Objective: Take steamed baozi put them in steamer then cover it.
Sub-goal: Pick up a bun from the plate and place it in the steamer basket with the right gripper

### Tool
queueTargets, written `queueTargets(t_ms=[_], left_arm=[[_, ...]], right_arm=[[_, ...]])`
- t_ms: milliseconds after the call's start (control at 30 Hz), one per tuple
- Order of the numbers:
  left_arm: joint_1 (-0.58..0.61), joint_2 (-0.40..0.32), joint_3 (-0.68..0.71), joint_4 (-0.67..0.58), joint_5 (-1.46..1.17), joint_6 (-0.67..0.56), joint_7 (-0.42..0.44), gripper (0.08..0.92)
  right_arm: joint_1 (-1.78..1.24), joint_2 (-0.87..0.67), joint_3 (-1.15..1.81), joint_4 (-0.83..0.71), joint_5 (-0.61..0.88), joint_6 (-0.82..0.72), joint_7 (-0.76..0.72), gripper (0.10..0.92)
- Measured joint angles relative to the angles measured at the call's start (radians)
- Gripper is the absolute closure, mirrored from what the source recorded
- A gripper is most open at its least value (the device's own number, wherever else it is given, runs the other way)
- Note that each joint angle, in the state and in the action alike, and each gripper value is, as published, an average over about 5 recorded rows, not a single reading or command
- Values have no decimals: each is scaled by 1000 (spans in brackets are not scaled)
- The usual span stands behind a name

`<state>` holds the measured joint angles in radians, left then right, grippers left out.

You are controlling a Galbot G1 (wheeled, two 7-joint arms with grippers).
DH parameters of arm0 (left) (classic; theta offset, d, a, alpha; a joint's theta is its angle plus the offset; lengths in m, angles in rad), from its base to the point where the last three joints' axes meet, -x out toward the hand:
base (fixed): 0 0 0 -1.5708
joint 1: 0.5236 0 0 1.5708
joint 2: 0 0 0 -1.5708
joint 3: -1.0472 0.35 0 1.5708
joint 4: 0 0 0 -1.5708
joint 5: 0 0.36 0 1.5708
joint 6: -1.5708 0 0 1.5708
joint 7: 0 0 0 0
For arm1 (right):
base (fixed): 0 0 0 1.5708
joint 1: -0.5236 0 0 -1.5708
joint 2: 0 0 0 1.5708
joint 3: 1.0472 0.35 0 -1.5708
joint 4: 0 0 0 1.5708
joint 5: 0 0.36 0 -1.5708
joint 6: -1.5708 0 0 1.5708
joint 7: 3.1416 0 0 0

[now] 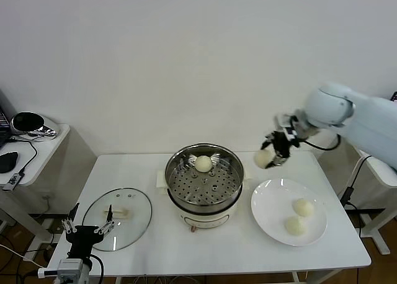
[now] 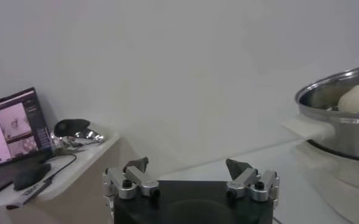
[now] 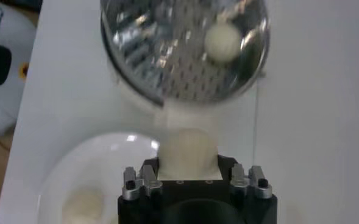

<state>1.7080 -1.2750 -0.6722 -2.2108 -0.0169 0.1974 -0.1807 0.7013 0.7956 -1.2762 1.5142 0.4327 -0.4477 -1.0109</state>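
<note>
Steel steamer [image 1: 204, 178] sat centre frame; your right gripper [image 1: 273, 155] clasped a bun [image 1: 263, 158] right of it.
Best carried over the tray before releasing; left gripper [image 1: 88, 229], lower left, gaped idle.

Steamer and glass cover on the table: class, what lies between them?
Nothing: in the head view, only bare table separates the steamer from the cover lying flat to its left.
</note>
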Motion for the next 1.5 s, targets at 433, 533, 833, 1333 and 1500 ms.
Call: queueTargets(t_ms=[433, 533, 833, 1333, 1500], left_arm=[[-3, -12, -14, 4, -4, 0, 0, 177], [-7, -15, -12, 5, -4, 0, 0, 177], [-12, -14, -16, 14, -5, -1, -1, 177], [-8, -13, -21, 9, -5, -2, -1, 177], [-5, -14, -21, 7, -5, -2, -1, 177]], right_arm=[[-100, 341, -18, -198, 111, -108, 86, 414], [-126, 402, -18, -239, 118, -125, 96, 414], [-206, 542, -15, -360, 110, -154, 121, 414], [-259, 635, 1, -479, 70, -180, 130, 409], [-257, 634, 3, -480, 68, -191, 121, 384]])
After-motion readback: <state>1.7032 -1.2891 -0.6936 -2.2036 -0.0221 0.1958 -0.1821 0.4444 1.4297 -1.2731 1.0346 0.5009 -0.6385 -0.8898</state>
